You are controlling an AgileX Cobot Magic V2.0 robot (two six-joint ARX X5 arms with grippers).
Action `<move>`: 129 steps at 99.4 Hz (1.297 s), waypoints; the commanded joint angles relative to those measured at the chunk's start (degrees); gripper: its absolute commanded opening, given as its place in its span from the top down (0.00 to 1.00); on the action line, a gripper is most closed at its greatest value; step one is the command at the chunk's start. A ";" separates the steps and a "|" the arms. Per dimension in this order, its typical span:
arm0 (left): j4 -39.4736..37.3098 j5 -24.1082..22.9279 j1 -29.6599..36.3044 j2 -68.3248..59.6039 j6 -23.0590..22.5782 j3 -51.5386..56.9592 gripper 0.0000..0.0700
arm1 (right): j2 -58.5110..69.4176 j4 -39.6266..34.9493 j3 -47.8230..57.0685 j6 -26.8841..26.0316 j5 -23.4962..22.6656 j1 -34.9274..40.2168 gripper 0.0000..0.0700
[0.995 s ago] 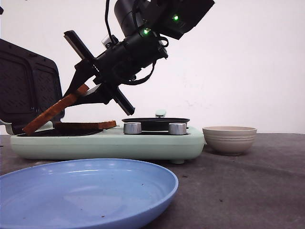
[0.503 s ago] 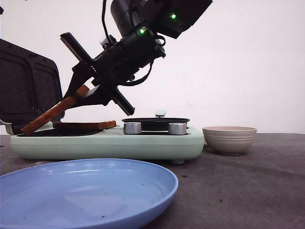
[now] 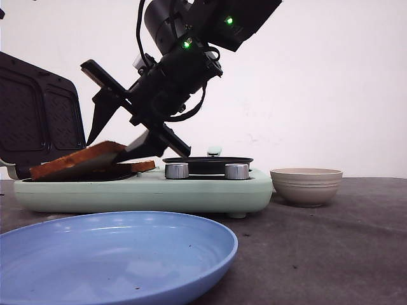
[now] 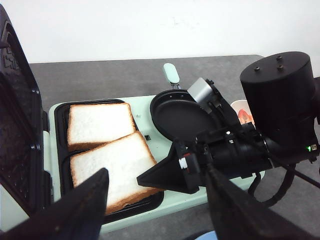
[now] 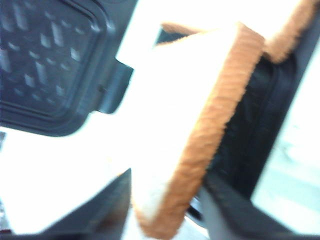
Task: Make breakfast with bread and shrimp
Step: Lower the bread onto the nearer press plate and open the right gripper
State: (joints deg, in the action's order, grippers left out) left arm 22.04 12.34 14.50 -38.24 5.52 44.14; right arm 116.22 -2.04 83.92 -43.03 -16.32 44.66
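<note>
Right claw (image 3: pixel 121 130) spread wide just above near bread slice (image 4: pixel 115 167), tilted against far slice (image 4: pixel 100 122); left claw (image 4: pixel 155 210) open, farther off

Two white bread slices (image 4: pixel 107 155) overlapping, one tilted

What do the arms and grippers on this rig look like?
The right arm is matte black with a cylindrical wrist housing, two green indicator lights and thin black cables looped alongside. The right gripper has flat, pointed black fingers on a crossbar with a small silver-grey block. The left gripper shows only dark, blurred, tapered fingers.
</note>
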 commanded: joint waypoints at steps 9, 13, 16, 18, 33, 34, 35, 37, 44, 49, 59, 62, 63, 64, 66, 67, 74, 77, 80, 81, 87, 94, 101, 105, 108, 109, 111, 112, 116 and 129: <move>-0.63 0.17 0.13 -0.28 -0.28 0.55 0.54 | 1.38 0.15 1.62 2.56 0.77 0.74 0.56; -0.63 0.17 0.13 -0.28 -0.31 0.55 0.54 | 1.38 -0.13 1.62 2.67 0.74 0.74 0.56; -0.63 0.17 0.13 -0.31 -0.31 0.55 0.54 | 1.38 -0.22 1.62 2.89 0.70 0.74 0.56; -0.63 0.17 0.13 -0.31 -0.31 0.55 0.54 | 1.38 -0.35 1.64 3.02 0.68 0.74 0.56; -0.63 0.17 0.13 -0.31 -0.31 0.55 0.54 | 1.38 -1.68 1.70 3.23 0.31 0.74 0.56; -0.63 0.17 0.13 -0.31 -0.31 0.55 0.54 | 1.38 -1.77 1.70 3.26 0.26 0.74 0.56; -0.63 0.17 0.13 -0.31 -0.31 0.55 0.54 | 1.38 -1.88 1.70 3.26 0.26 0.74 0.56; -0.63 0.17 0.13 -0.31 -0.31 0.55 0.54 | 1.38 -2.05 1.70 3.39 0.28 0.74 0.56; -0.63 0.17 0.13 -0.31 -0.31 0.55 0.54 | 1.38 -2.45 1.70 4.20 0.28 0.85 0.56; -0.66 0.17 0.13 -0.31 -0.31 0.55 0.54 | 1.38 -2.64 1.70 4.74 0.28 0.96 0.56; -0.63 0.17 0.13 -0.31 -0.31 0.55 0.54 | 1.38 -2.89 1.73 4.81 -0.66 0.96 0.56; -0.66 0.17 0.13 -0.31 -0.31 0.55 0.54 | 1.38 -3.17 1.75 4.90 -0.79 0.96 0.56; -0.66 0.17 0.13 -0.31 -0.28 0.55 0.54 | 1.38 -3.30 1.77 4.92 -0.79 0.96 0.56; -0.66 0.17 0.13 -0.31 -0.28 0.55 0.54 | 1.38 -3.45 1.77 4.96 -0.76 0.96 0.56; -0.66 0.17 0.13 -0.31 -0.28 0.55 0.54 | 1.38 -3.80 1.84 5.07 -0.70 0.96 0.56; -0.66 0.17 0.13 -0.31 -0.28 0.55 0.54 | 1.38 -3.93 1.86 5.16 -0.68 0.96 0.56; -0.66 0.17 0.13 -0.31 -0.28 0.55 0.54 | 1.38 -5.05 2.16 6.34 -0.61 0.96 0.56; -0.66 0.17 0.13 -0.28 -0.28 0.55 0.54 | 1.38 -5.57 2.36 6.75 -0.52 0.96 0.56; -0.63 0.17 0.13 -0.28 -0.28 0.55 0.54 | 1.38 -5.79 2.47 7.28 -0.35 0.98 0.56; -0.66 0.17 0.13 -0.28 -0.28 0.55 0.54 | 1.38 -5.79 2.47 7.45 -0.28 0.98 0.56; -0.63 0.17 0.13 -0.28 -0.28 0.55 0.54 | 1.29 -5.77 2.47 7.69 -0.09 1.03 0.56; -0.63 0.17 0.13 -0.28 -0.28 0.55 0.54 | 1.27 -6.01 2.82 7.85 -0.17 0.92 0.56; -0.61 0.17 0.13 -0.28 -0.28 0.55 0.54 | 1.20 -7.08 3.56 8.48 -0.15 0.90 0.56; -0.61 0.17 0.13 -0.28 -0.28 0.55 0.54 | 1.07 -7.87 4.15 9.38 -0.15 0.90 0.56; -0.61 0.17 0.13 -0.28 -0.26 0.55 0.54 | 0.98 -8.61 4.68 10.03 -0.13 0.92 0.56; -0.63 0.17 0.13 -0.28 -0.26 0.55 0.54 | 0.96 -8.87 4.90 10.29 -0.13 0.92 0.56; -0.63 0.17 0.13 -0.28 -0.26 0.55 0.54 | 0.96 -9.42 5.38 10.82 -0.11 0.92 0.56; -0.63 0.17 0.13 -0.28 -0.26 0.55 0.54 | 0.96 -9.77 5.62 11.02 -0.11 0.92 0.56; -0.63 0.15 0.13 -0.28 -0.28 0.55 0.54 | 0.87 -10.99 6.62 11.80 -0.13 0.92 0.56; -0.61 0.15 0.13 -0.28 -0.28 0.55 0.54 | 0.59 -15.74 10.01 15.19 0.55 0.55 0.56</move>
State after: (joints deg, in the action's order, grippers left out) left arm 22.06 12.34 14.50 -38.24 5.52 44.14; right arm 116.22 -16.60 91.44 -31.35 -16.29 44.97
